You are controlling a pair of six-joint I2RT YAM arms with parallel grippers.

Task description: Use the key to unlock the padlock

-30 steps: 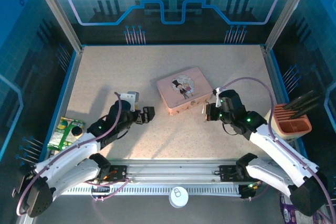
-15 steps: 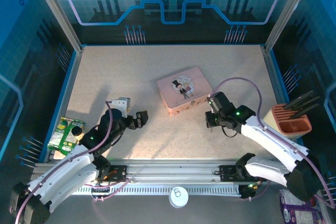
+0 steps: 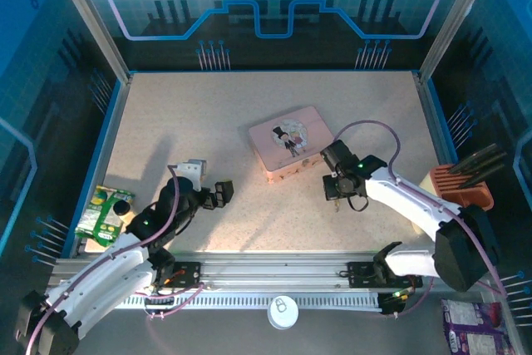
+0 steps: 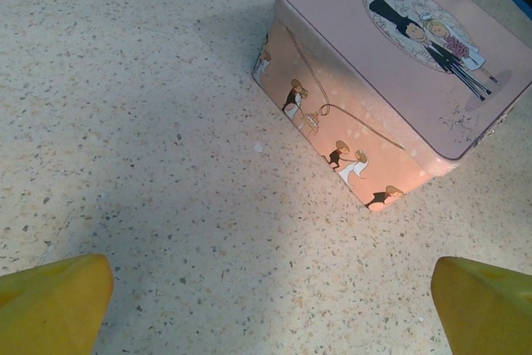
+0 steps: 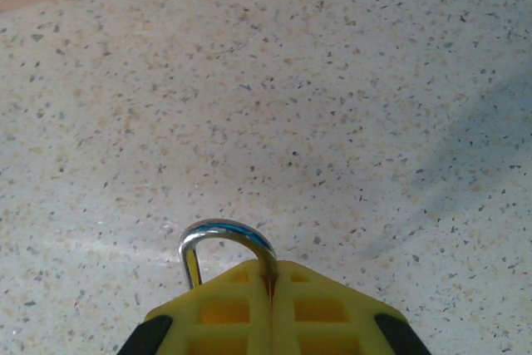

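Pinching the tiny padlock with a thin silver U-shaped shackle (image 5: pixel 229 243), the right fingers (image 5: pixel 216 309) are closed on it low over the speckled counter (image 5: pixel 374 81). Best to turn its keyhole outward. The left fingers (image 4: pixel 50 301) are spread and empty, facing the pink rectangular tin (image 4: pixel 399 64).

Pink tin (image 3: pixel 293 142) central; orange rack (image 3: pixel 462 190) far right; green packet (image 3: pixel 101 214) far left.
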